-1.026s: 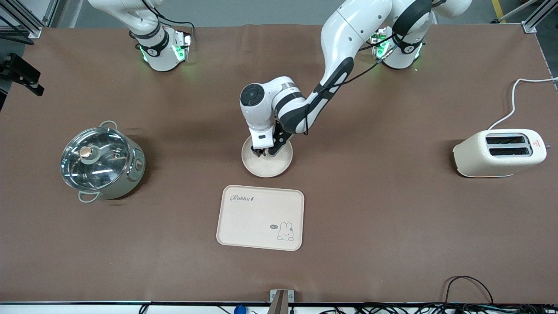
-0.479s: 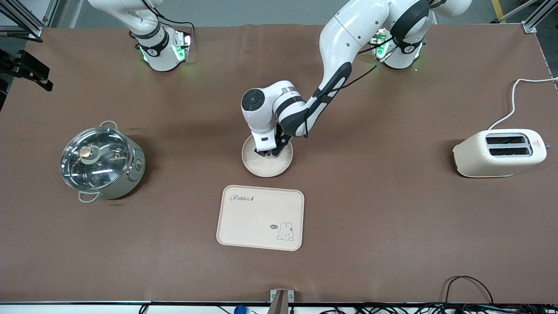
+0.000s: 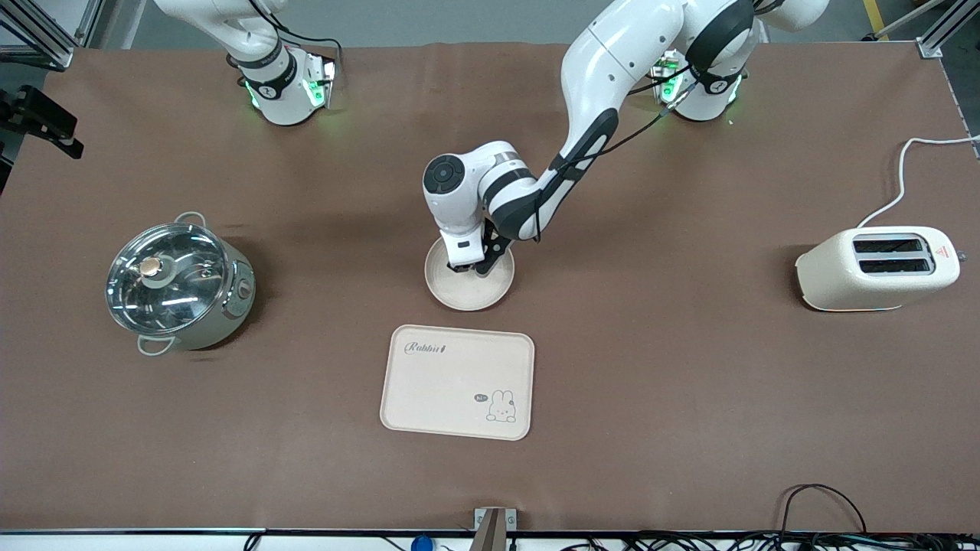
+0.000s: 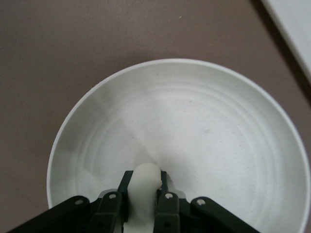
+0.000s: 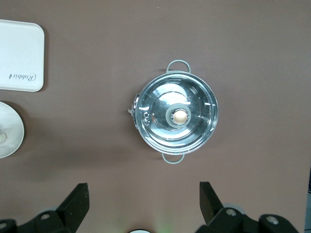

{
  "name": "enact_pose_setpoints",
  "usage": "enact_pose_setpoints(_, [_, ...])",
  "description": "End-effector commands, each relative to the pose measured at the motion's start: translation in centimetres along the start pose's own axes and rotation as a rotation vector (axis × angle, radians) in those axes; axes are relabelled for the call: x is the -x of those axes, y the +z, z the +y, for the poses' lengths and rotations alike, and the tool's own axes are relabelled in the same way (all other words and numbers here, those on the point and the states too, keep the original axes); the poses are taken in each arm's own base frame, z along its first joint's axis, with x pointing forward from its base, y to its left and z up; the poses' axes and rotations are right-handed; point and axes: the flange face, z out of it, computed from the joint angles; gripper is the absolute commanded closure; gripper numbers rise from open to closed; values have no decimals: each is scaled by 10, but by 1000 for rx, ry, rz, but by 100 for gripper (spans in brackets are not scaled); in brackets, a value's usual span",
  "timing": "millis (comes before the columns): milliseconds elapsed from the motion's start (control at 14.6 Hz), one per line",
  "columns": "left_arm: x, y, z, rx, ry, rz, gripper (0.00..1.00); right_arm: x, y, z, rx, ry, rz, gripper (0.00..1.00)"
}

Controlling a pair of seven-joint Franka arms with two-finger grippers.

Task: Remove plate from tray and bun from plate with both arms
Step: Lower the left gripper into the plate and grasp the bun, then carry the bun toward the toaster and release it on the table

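Observation:
The round cream plate (image 3: 473, 295) rests on the brown table, a little farther from the front camera than the tray. My left gripper (image 3: 467, 268) reaches down into the plate near its rim on the robots' side. In the left wrist view the left gripper (image 4: 144, 182) is shut on the small pale bun (image 4: 146, 174), low over the plate's bare inside (image 4: 204, 126). I cannot tell whether the bun touches the plate. My right gripper (image 5: 143, 190) is open and empty, high above the table near the pot. The plate's edge also shows in the right wrist view (image 5: 7, 131).
The cream rabbit tray (image 3: 457, 381) lies nearer to the front camera than the plate; it also shows in the right wrist view (image 5: 19, 53). A steel pot with a glass lid (image 3: 180, 283) stands toward the right arm's end. A cream toaster (image 3: 877, 268) stands toward the left arm's end.
My left gripper has come down a little over the plate and is still moving. The plate, tray and pot have not moved.

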Motion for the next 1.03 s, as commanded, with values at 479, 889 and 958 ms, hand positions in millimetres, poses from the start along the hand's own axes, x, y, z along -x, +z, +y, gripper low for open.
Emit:
enact_pose_setpoints(479, [-210, -141, 10, -35, 160, 55, 73, 4, -4, 24, -10, 11, 11, 0])
enact_pose_setpoints(889, [-360, -117, -43, -225, 296, 10, 74, 3, -4, 23, -11, 7, 12, 0])
enact_pose_setpoints(958, [-382, -110, -51, -232, 304, -2, 74, 3, -5, 23, -11, 7, 14, 0])
